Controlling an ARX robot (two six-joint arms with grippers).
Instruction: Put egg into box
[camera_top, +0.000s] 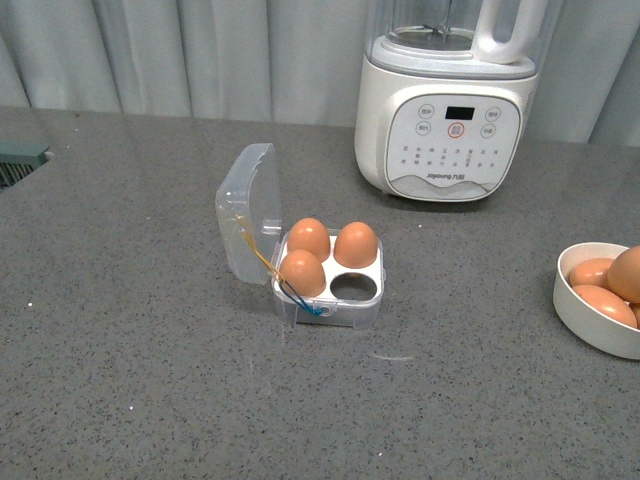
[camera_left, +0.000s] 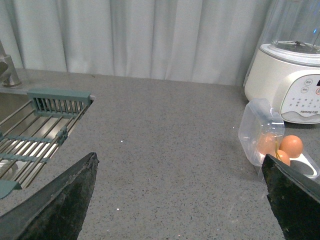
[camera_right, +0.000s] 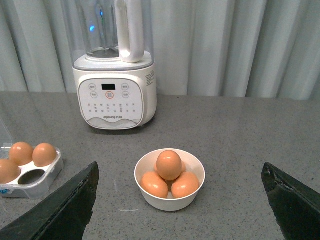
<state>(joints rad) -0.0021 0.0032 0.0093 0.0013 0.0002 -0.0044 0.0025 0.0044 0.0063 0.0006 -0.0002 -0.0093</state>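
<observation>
The clear four-slot box (camera_top: 367, 309) stands mid-counter with its lid (camera_top: 248, 212) open and upright on its left side. It holds three brown eggs; its near right slot (camera_top: 351, 286) is empty. More like eggs lie in a white bowl (camera_right: 170, 202), with one egg (camera_right: 169, 164) on top of the pile. My right gripper (camera_right: 180, 166) is open and empty, with the bowl straight ahead between its fingers. My left gripper (camera_left: 179, 157) is open and empty over bare counter, and the box (camera_left: 260, 132) lies by one finger. Neither gripper shows in the front view.
A white blender (camera_top: 450, 100) stands behind the box and also shows in the right wrist view (camera_right: 115, 95). The bowl (camera_top: 588, 318) sits at the counter's right edge. A sink with a green-edged rack (camera_left: 40, 130) lies to the left. Curtains hang behind.
</observation>
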